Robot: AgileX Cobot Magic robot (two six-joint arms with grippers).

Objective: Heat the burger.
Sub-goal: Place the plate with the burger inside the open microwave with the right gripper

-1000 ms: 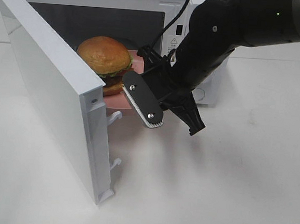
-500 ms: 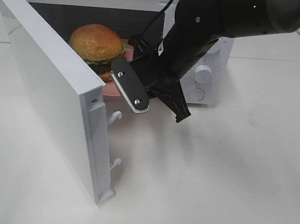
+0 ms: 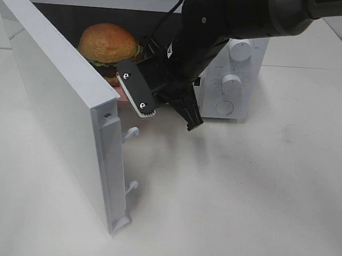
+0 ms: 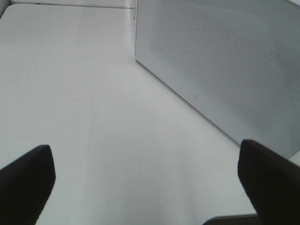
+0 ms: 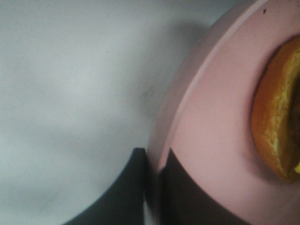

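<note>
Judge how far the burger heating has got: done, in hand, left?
Done: door open, burger on plate. In hand: right jaws pinch the plate's rim, holding it at the microwave opening. Left: set it inside, let go, shut door, turn a dial.

White matte table fills all views. Thin seam runs across its far right part in the high view. Faint grey scratch on the surface in the left wrist view. Light is even and diffuse from above; shadows are soft and pale grey.
</note>
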